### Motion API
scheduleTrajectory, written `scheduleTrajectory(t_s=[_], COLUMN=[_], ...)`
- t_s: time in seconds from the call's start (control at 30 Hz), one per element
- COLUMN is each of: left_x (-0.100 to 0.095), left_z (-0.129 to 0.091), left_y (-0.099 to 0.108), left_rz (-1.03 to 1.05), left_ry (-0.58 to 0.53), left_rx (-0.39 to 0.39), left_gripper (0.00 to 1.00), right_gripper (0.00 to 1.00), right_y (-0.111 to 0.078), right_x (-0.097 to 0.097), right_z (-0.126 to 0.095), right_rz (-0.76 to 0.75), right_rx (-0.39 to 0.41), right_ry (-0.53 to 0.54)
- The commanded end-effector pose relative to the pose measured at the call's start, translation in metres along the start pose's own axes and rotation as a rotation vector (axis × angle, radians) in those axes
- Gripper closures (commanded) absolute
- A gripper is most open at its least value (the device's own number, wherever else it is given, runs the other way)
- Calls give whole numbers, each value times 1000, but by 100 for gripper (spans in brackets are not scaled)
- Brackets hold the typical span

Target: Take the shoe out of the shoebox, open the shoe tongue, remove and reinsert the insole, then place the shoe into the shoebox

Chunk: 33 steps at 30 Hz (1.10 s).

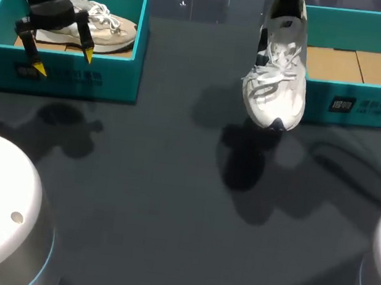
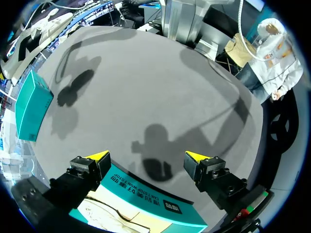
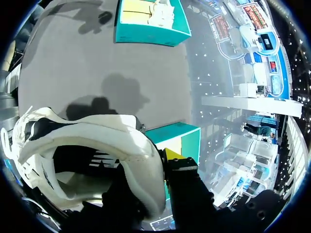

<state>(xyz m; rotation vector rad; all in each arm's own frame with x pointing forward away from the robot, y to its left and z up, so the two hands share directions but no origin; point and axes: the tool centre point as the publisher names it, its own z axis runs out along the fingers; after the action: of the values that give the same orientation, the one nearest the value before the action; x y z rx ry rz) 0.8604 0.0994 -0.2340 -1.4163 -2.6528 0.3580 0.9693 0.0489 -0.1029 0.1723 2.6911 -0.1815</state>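
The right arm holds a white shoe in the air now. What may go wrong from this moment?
1. The right claw pinches only the collar of the white shoe, which hangs toe-down above the table; it may slip or swing.
2. The shoe hangs close beside the right shoebox wall, so its toe may catch the rim on the way in.
3. The open left claw hangs over the left shoebox front wall and may strike it if lowered.

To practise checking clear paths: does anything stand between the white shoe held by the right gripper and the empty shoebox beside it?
Nothing visible does. The white shoe hangs toe-down from the right gripper, close beside the empty shoebox. Only the box's own side wall lies between them, and its cardboard floor is bare.
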Motion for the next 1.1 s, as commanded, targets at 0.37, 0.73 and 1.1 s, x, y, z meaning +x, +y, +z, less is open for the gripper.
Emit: scheduleTrajectory(t_s=[0.37,0.73,1.1], left_x=[0,0,0], left_z=[0,0,0], left_y=[0,0,0], left_rz=[1,1,1], left_ry=[2,2,2], left_rx=[-1,-1,-1], left_gripper=[0,0,0], right_gripper=[100,100,100], right_y=[-22,-123,-169], right_x=[-57,-147,-172], right_z=[27,73,80], right_rz=[74,65,16], right_rx=[47,20,21], right_ry=[-26,-49,-15])
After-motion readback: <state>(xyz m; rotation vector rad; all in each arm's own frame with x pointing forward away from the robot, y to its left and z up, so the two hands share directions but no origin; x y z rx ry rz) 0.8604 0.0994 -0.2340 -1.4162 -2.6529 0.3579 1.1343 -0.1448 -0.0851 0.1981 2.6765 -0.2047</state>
